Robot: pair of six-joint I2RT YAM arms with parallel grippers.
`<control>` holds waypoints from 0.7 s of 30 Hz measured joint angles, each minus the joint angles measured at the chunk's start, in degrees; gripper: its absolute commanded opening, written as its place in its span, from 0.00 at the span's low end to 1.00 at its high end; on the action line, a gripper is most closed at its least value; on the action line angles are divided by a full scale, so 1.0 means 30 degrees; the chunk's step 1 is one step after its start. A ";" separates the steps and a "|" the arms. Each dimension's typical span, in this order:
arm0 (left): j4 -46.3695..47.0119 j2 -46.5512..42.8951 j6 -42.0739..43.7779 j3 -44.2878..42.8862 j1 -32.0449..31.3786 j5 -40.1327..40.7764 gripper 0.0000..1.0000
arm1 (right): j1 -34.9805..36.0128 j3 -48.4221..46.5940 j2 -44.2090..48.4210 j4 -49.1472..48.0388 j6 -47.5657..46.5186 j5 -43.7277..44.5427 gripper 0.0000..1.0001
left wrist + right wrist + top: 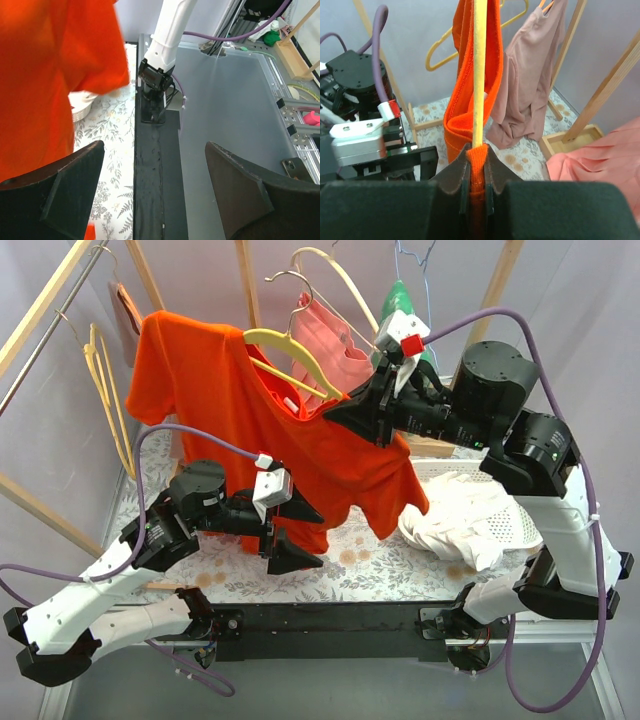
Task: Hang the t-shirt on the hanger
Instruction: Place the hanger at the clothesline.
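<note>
Red-orange t-shirt (pixel 230 400) hangs draped on the hanger (pixel 287 346), with one hanger arm inside its collar. Right jaws clamp collar and hanger together at the hanger's lower end, and left jaws gape empty below it. Seating both shoulders seemingly remains.

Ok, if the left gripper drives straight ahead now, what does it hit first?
Probably the right arm's base; the left gripper is open, and the t-shirt hangs beside that line. Depth unclear.

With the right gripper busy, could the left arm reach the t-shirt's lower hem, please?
Probably yes: the left gripper hangs open right beside the hem of the t-shirt, with nothing visible between them.
</note>
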State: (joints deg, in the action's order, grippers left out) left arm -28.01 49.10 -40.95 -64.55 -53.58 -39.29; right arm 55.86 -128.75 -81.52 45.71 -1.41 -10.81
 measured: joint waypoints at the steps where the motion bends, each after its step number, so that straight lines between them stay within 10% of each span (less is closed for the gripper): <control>1: 0.0189 -0.0051 -0.0029 0.0022 0.0000 -0.0095 0.80 | 0.0000 0.0554 0.0160 -0.0670 0.0233 0.0131 0.01; 21: 0.6965 -0.5217 -0.5464 0.8757 -0.0525 0.6652 0.79 | 0.1428 0.5020 -0.3257 -0.3300 0.2980 0.0379 0.01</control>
State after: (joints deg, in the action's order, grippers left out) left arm -7.11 33.45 -57.34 -38.28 -55.16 -19.33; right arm 60.14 -113.69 -91.29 35.81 7.53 -9.67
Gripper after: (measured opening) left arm 0.789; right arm 0.144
